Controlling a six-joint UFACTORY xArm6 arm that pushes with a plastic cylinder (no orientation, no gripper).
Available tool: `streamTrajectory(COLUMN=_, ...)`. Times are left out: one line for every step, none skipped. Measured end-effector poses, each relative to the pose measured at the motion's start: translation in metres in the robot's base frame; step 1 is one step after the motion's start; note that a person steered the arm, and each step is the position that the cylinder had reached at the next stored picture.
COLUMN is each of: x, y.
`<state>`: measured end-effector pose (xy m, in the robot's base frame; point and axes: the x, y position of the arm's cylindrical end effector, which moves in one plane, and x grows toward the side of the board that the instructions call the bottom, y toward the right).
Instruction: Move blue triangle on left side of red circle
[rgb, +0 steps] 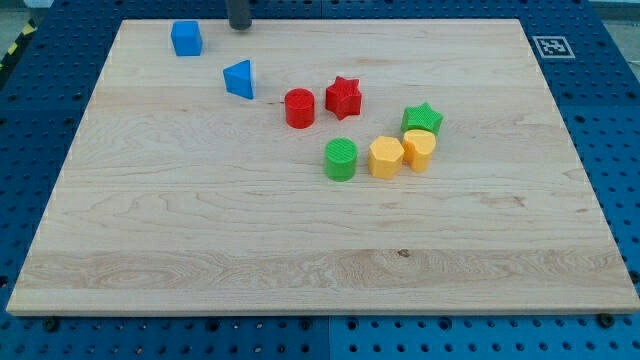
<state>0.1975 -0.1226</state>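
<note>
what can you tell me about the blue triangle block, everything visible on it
The blue triangle is a small wedge-shaped block, solid bright blue with a matte, plastic-like look. Its lighter top face reads as a triangle and its side faces are darker. It rests flat on the wooden board, in the upper left-centre of the view. Nothing touches it: the red circle sits apart to its right and slightly lower, the blue cube apart to its upper left, and my tip stands above it near the board's top edge.

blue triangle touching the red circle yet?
Apart. The camera view shows bare wood between the blue triangle and the red circle; the triangle sits to the circle's upper left.
</note>
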Motion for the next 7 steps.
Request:
streamTrajectory(x=-0.004, y=0.0)
streamTrajectory(x=0.005, y=-0.021)
streamTrajectory(x=0.024, y=-0.025)
streamTrajectory(x=0.079, y=-0.01)
streamTrajectory(x=0.082, y=-0.01)
streamTrajectory(x=0.094, y=-0.007)
streamTrajectory(x=0.124, y=-0.005)
